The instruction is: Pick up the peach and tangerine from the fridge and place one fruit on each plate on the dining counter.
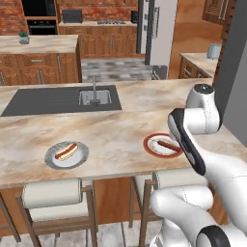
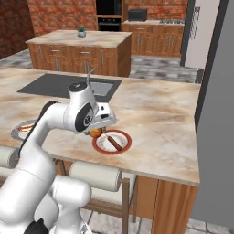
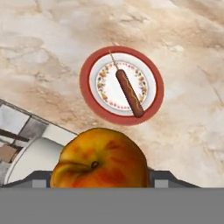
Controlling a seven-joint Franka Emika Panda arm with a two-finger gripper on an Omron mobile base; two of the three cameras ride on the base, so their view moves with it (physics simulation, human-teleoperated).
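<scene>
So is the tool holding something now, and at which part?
Yes, the tool holds the peach. The fruit sits between the fingers at its two sides, above the counter beside the red-rimmed plate.

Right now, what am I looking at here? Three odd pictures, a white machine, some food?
The white machine is a robot arm in a simulated kitchen. Two pictures come from cameras behind it, one to its left and one to its right. The third looks from the hand itself. Its fingers hold a peach above a beige stone counter. Just beyond the peach lies a red-rimmed plate with a sausage on it. Farther left sits a grey plate, also bearing a sausage.
</scene>
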